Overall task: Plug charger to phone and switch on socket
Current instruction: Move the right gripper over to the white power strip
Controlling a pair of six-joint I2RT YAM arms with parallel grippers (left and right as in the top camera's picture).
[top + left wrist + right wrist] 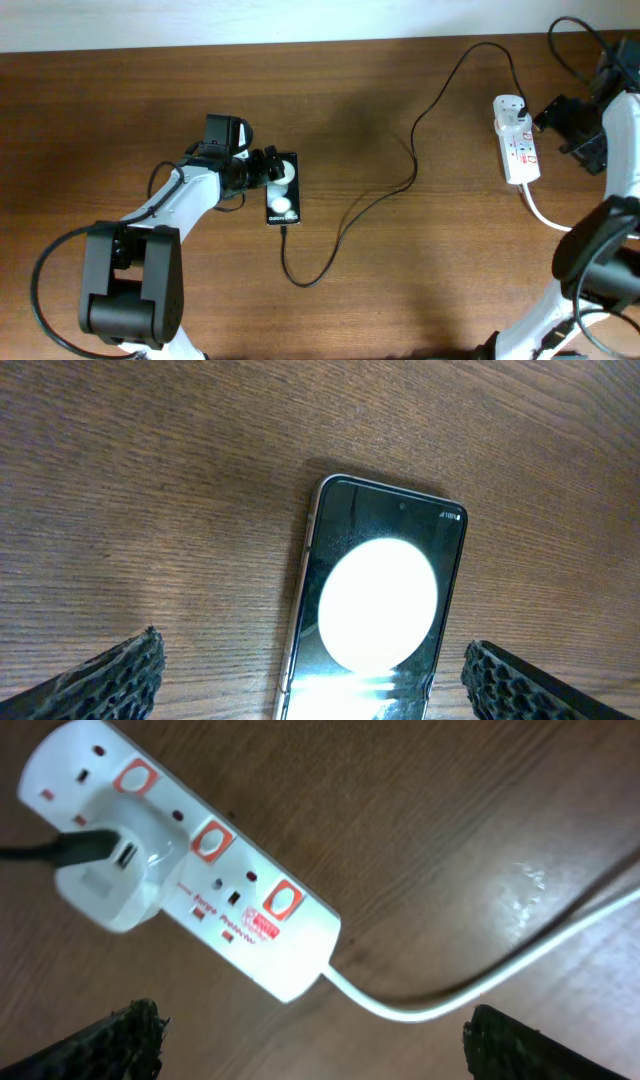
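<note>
Socket (517, 150) at tabletop (150, 90) 2 o'clock; phone (282, 192) toward 9, charger (60, 848) apparently seated both ends. Right end effector (310, 1022) wide open, empty; left end effector (315, 650) open, straddling phone. You: narrow right jaws, press one tip squarely on red switch (210, 840) beside plug (120, 880).

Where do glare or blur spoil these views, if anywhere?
Left wrist: a white circle, part of the display and not glare, fills much of the screen of the phone. Overhead: evenly lit, with two small white circles pictured on that screen. Right wrist: the socket is slightly soft, its small red print hard to read, and the table shows a pale sheen.
</note>
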